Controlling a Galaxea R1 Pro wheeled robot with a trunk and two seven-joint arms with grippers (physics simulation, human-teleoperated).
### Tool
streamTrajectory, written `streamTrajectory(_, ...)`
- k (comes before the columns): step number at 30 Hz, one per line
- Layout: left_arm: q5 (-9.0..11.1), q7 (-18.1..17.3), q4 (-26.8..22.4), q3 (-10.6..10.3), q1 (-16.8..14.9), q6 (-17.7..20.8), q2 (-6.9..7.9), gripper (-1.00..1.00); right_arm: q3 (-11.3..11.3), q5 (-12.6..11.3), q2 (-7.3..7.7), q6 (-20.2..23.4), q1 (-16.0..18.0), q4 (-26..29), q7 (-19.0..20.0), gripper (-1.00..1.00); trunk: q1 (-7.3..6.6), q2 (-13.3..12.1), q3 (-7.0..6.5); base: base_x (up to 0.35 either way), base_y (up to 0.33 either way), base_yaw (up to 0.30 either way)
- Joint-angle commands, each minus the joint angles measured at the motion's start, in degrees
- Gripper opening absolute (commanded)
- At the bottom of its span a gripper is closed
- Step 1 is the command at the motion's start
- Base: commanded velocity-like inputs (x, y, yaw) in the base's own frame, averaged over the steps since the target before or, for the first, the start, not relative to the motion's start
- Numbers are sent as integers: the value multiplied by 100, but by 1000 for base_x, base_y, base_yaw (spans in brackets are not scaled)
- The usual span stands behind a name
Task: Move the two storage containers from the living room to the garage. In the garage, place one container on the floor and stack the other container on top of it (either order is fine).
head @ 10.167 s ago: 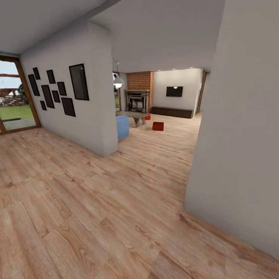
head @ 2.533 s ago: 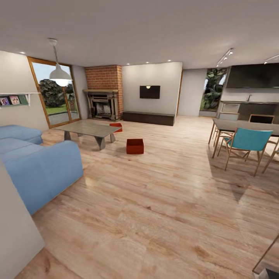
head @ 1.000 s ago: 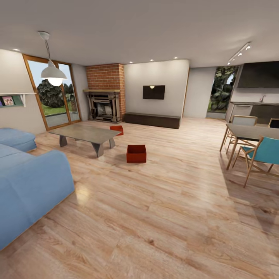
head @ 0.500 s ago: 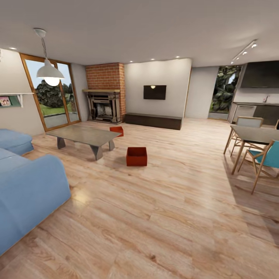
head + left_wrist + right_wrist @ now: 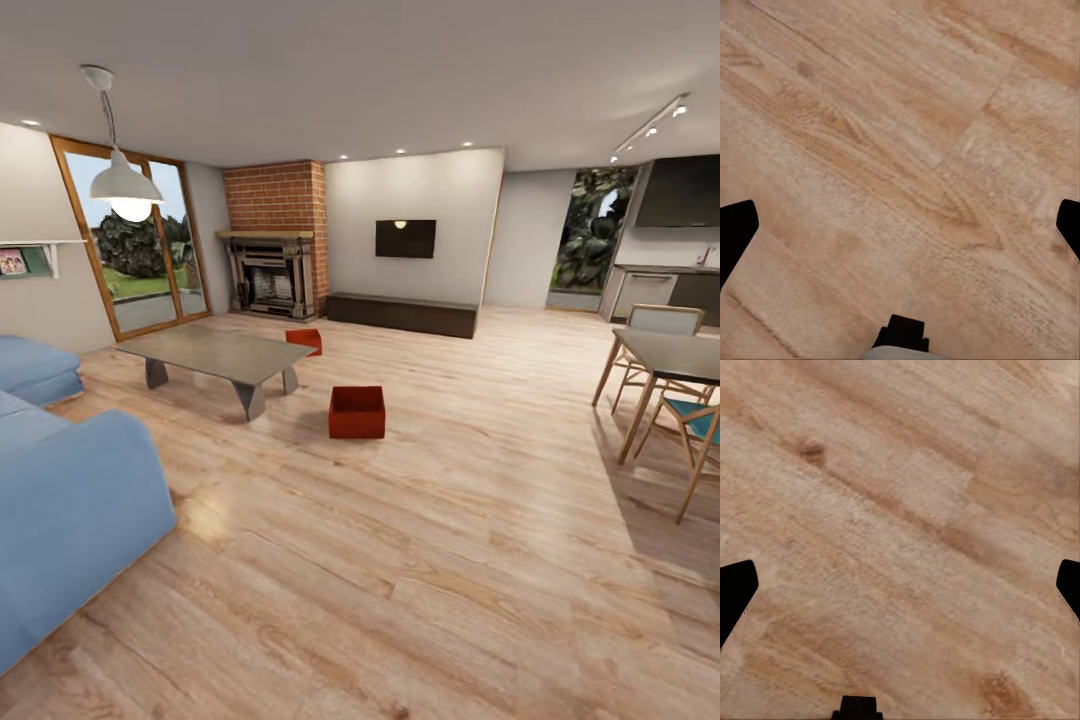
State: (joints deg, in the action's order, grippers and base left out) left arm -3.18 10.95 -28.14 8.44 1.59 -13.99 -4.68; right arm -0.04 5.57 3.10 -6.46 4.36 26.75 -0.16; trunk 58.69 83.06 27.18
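Red-orange storage containers sit on the light wood plank flooring (image 5: 420,560) of the living room. The nearer container (image 5: 357,412) stands upright, just beside the corner of the grey low table (image 5: 215,353). The farther container (image 5: 305,340) rests beyond the table, before the brick fireplace (image 5: 270,240). A blue sofa (image 5: 70,490) is to the left. Left gripper (image 5: 900,225): fingers spread wide, holding nothing, above bare planks. Right gripper (image 5: 900,589): likewise spread and unloaded.

No lettering, labels or numbers can be read here — anywhere.
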Motion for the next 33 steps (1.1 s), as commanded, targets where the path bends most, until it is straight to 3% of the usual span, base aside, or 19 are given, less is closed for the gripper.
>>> streamTrajectory(1, -34, 4, -7, 27, 1, -7, -6, 100, 1, 58, 3, -15, 3, -3, -2, 100, 4, 2, 5, 326, 0, 1)
streamTrajectory(33, -34, 4, -7, 28, 0, -7, -6, 100, -4, 57, 0, -14, 3, -3, -2, 100, 4, 2, 5, 326, 0, 0)
